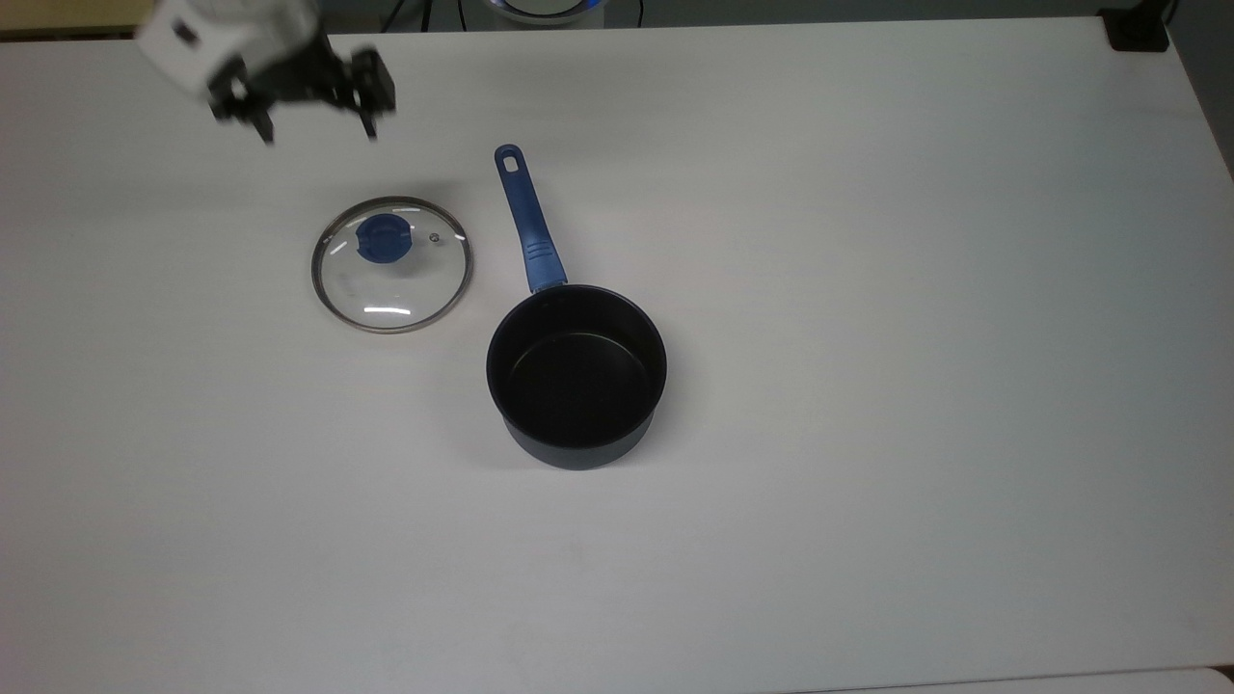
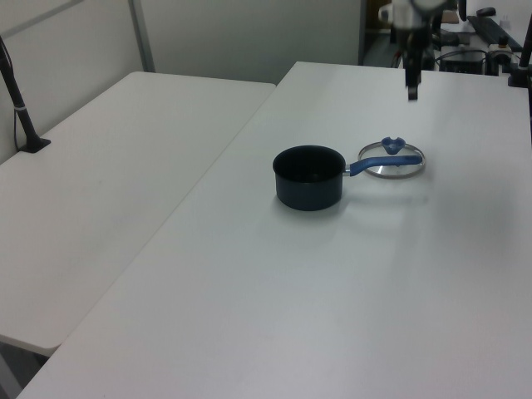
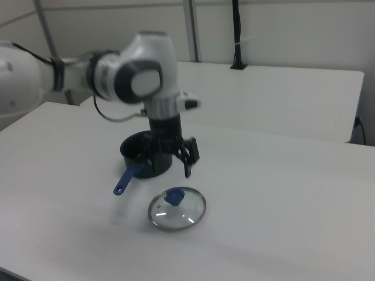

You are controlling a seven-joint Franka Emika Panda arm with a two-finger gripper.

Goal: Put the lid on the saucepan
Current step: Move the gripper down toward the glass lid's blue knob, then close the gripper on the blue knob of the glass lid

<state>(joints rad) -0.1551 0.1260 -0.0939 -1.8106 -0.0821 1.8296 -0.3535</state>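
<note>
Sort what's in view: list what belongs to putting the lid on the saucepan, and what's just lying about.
Belongs to the job:
- round clear glass lid with steel rim and blue knob, lying flat on the table
- small dark navy saucepan with long blue handle, uncovered, beside the lid
- black two-finger gripper, open, above the table near the lid

Just lying about:
- white table
- black post on the neighbouring table
</note>
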